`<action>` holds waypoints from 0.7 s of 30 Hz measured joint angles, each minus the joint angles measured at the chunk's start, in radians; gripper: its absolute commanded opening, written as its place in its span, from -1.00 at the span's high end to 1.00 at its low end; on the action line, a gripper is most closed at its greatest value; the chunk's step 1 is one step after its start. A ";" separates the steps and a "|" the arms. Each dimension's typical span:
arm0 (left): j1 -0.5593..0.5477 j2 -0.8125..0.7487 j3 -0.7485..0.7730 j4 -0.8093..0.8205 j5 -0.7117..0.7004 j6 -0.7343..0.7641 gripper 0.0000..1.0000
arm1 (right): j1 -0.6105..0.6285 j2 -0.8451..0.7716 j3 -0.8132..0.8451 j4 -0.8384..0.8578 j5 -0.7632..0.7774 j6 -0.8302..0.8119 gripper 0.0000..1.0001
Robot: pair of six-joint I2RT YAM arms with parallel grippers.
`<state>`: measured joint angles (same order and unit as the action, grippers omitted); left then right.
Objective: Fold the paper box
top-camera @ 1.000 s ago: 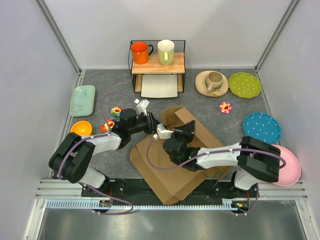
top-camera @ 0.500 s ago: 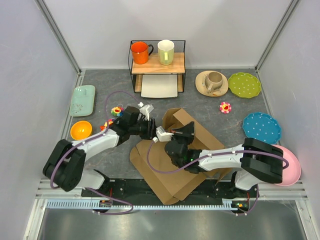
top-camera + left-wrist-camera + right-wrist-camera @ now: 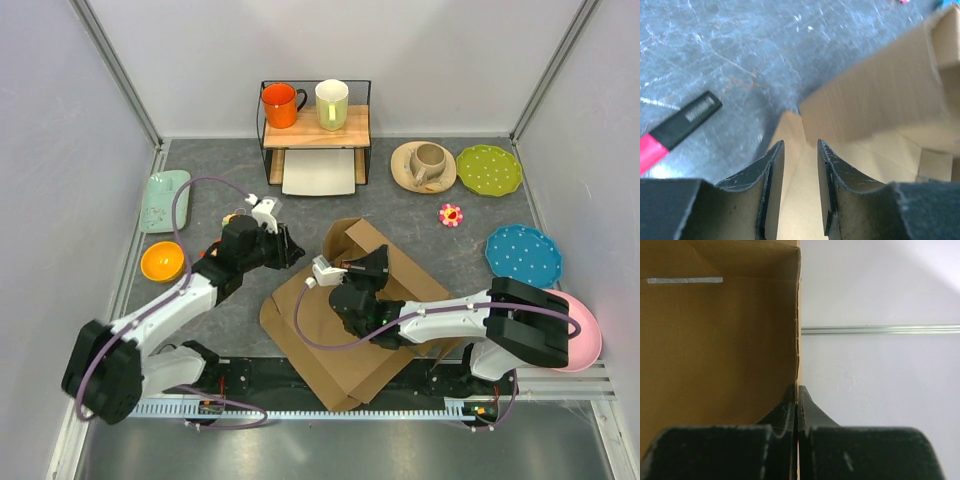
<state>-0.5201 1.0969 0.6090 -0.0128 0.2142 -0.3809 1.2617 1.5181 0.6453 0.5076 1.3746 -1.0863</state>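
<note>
Pulled back since a second ago, the left gripper [image 3: 288, 248] now hangs in front of the wire shelf [image 3: 315, 125] and a little to its left, off the cardboard it was reaching into. From above, the paper box [image 3: 330, 350] lies straight in front of that shelf, toward the arm bases: plain brown corrugated board, mostly flat, with one creased flap standing up on the shelf side, where the right gripper [image 3: 372, 265] meets it. On the left wrist, the left gripper [image 3: 800, 155] is released, fingers parted with nothing between them, above a corner of the paper box [image 3: 880, 100]; a red-and-black stick [image 3: 675, 127] on the grey mat bears a label too blurred to read. On the right wrist, the right gripper [image 3: 797, 395] is clenched on the upright edge of the paper box [image 3: 715, 350], whose inner face has a narrow slot cut through it.
</note>
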 measured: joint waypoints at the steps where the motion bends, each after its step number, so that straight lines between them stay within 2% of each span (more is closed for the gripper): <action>1: 0.008 0.040 -0.002 0.039 -0.003 -0.018 0.23 | 0.001 0.000 0.000 0.000 0.000 0.000 1.00; 6: 0.019 0.333 0.064 0.216 0.004 -0.092 0.23 | 0.016 0.000 0.000 -0.007 0.004 0.002 1.00; 9: 0.019 0.452 0.109 0.317 0.029 -0.128 0.22 | 0.028 0.000 0.002 -0.021 0.011 0.010 1.00; 15: 0.019 0.508 0.131 0.497 0.108 -0.181 0.22 | 0.044 0.001 0.014 -0.055 0.016 0.030 1.00; 21: -0.016 0.537 0.079 0.700 0.264 -0.232 0.21 | 0.045 0.001 0.019 -0.064 0.018 0.037 1.00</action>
<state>-0.5358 1.6341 0.6876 0.6876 0.4786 -0.6125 1.3067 1.5192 0.6643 0.4431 1.3922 -1.0492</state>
